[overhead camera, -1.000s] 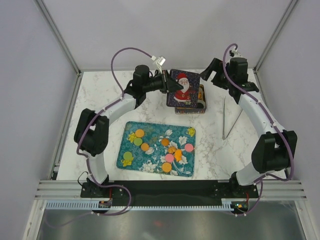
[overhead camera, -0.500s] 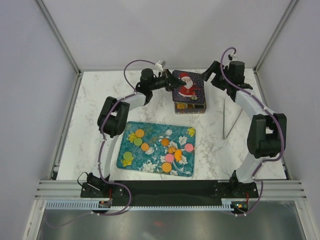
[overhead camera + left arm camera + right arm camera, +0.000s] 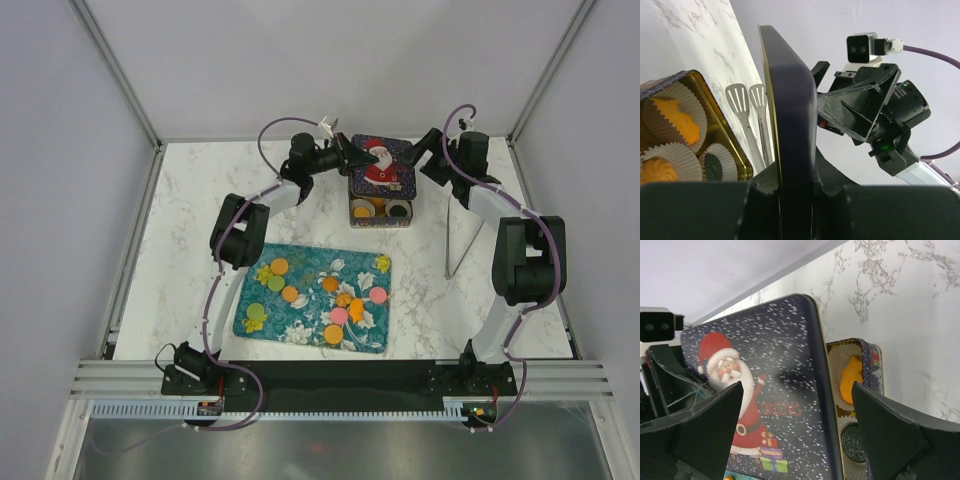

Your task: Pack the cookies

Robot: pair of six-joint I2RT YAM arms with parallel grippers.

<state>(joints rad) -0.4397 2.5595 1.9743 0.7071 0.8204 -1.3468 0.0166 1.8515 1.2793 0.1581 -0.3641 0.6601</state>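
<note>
1. We take the tin (image 3: 727, 132) as our landmark. It sits open on the marble table (image 3: 190, 200), gold inside, with white paper cups (image 3: 699, 112) in it.
2. Most of the cookies (image 3: 333, 334) lie loose on a teal flowered tray (image 3: 305, 262), which is on the near side of the tin and slightly to its left. They are orange, pink and green discs, plus a few yellow flower shapes.
3. A few more are inside the tin, one to a cup. In the left wrist view we see two orange ones and a dark one there.
4. The lid (image 3: 385, 165), dark blue with a Santa on it, is held above the far part of the tin at an angle to it. The near row of cups is uncovered.
5. The left claw (image 3: 345, 158) reaches in from the tin's left and is clenched on the lid's left edge. In its wrist view the rim is pinched between the fingers (image 3: 840, 200).
6. The right claw (image 3: 423, 151) hangs at the tin's right, close to the lid's right edge. It is released, with its fingers (image 3: 705, 430) spread wide. We cannot tell whether it touches the lid.
7. Metal tongs (image 3: 460, 240) lie on the table to the right of the tin, apart from it.
</note>
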